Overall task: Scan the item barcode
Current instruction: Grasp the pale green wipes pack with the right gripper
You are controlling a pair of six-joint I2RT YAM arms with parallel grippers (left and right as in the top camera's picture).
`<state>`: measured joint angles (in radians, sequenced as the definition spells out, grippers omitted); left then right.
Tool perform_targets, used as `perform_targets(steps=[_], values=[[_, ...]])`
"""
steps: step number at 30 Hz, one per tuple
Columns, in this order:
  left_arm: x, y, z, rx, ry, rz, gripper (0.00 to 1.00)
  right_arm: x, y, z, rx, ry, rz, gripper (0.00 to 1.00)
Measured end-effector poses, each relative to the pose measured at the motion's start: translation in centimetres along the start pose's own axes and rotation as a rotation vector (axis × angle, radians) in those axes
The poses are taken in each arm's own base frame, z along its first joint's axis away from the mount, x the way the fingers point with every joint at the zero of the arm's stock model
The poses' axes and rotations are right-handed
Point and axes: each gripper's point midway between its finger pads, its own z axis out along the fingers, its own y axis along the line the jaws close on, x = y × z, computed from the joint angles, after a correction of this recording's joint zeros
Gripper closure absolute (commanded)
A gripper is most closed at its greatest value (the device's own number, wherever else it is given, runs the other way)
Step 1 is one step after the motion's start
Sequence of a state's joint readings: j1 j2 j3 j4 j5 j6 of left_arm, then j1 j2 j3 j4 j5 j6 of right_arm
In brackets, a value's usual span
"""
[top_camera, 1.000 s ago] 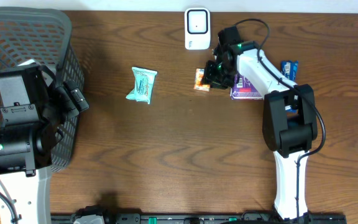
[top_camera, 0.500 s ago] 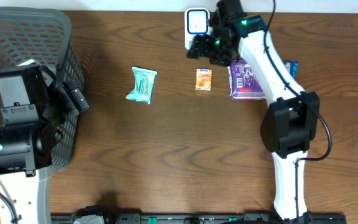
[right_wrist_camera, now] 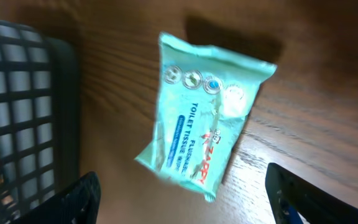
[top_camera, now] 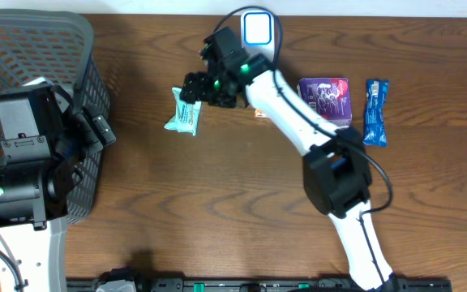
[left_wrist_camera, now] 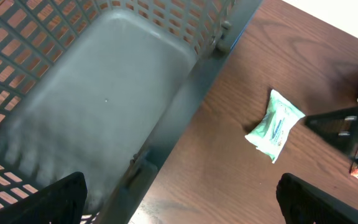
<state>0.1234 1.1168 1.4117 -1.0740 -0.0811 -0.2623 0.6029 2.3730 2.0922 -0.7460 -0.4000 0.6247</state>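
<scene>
Wipes pack (right_wrist_camera: 204, 134) flat on table (right_wrist_camera: 322, 93), beneath right hand (right_wrist_camera: 185, 196), fingers spread wide, clear of it

Just ahead of my right tool (right_wrist_camera: 182, 193), lying between its spread fingers, the mint-green packet (right_wrist_camera: 204, 118) carries the only print I can read. "TOILET" stands in dark capitals along its length, with a smaller line beside it that looks like "FLUSHABLE". A blue band nearer the edge holds small white print I cannot read. A red brand word begins "ZAPP"; its end I cannot tell. Four round emblems sit at the packet's far end, too small to read.
</scene>
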Motion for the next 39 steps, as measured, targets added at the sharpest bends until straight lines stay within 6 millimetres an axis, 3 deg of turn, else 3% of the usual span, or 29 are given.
perform_targets(steps=[7, 13, 20, 21, 24, 26, 33, 39], values=[[0.0, 0.0, 0.0, 0.000, 0.000, 0.000, 0.02, 2.5, -3.4, 4.8, 0.093, 0.070, 0.097, 0.24], [0.0, 0.0, 0.0, 0.000, 0.000, 0.000, 0.02, 2.5, -3.8, 5.2, 0.101, 0.069, 0.116, 0.31], [0.0, 0.0, 0.0, 0.000, 0.000, 0.000, 0.02, 1.7, -2.7, 6.2, 0.028, 0.053, 0.101, 0.33], [0.0, 0.0, 0.0, 0.000, 0.000, 0.000, 0.02, 1.6, -2.5, 6.3, 0.018, 0.053, 0.099, 0.37], [0.0, 0.0, 0.0, 0.000, 0.000, 0.000, 0.02, 1.7, -2.4, 6.7, 0.006, 0.054, 0.095, 0.65], [0.0, 0.0, 0.0, 0.000, 0.000, 0.000, 0.02, 1.9, -2.4, 7.1, -0.001, 0.062, 0.096, 0.96], [0.0, 0.0, 0.0, 0.000, 0.000, 0.000, 0.02, 1.8, -1.8, 6.9, -0.017, 0.064, 0.063, 0.99], [0.0, 0.0, 0.0, 0.000, 0.000, 0.000, 0.02, 1.5, -3.4, 5.5, 0.057, 0.079, -0.042, 0.99]])
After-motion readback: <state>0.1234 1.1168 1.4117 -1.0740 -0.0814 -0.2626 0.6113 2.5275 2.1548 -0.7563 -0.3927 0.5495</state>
